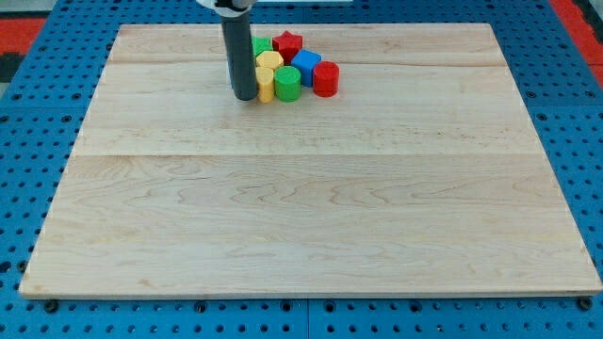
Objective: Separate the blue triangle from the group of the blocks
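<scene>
A tight group of blocks sits near the view's top, left of centre. In it are a blue cube, a red star (287,43), a red cylinder (325,79), a green cylinder (287,84), a green block (262,45) and two yellow blocks (268,62) (267,88). My tip (244,97) rests on the board at the group's left edge, against the lower yellow block. The rod hides whatever lies just behind it. The blue cube is on the group's right side, apart from the tip.
The wooden board (301,217) lies on a blue perforated table (19,188). The group is close to the board's top edge.
</scene>
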Motion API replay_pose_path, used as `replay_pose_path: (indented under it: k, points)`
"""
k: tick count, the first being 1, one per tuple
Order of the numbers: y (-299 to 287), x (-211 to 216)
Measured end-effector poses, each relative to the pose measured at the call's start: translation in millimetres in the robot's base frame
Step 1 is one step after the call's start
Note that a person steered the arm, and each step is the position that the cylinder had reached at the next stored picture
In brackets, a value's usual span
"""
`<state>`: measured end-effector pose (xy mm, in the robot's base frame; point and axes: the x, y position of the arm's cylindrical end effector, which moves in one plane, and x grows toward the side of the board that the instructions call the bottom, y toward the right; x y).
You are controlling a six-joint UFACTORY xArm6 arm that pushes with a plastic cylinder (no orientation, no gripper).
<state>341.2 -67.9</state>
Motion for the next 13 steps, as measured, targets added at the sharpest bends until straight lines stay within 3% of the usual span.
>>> replay_pose_path:
  k: [5, 7, 9, 12, 13]
  points:
    - [-1.6, -4.7]
    - [-90.6, -11.0]
    - [-64.9, -44.5]
    - [-32.3, -41.1]
    - [-26.8, 10.0]
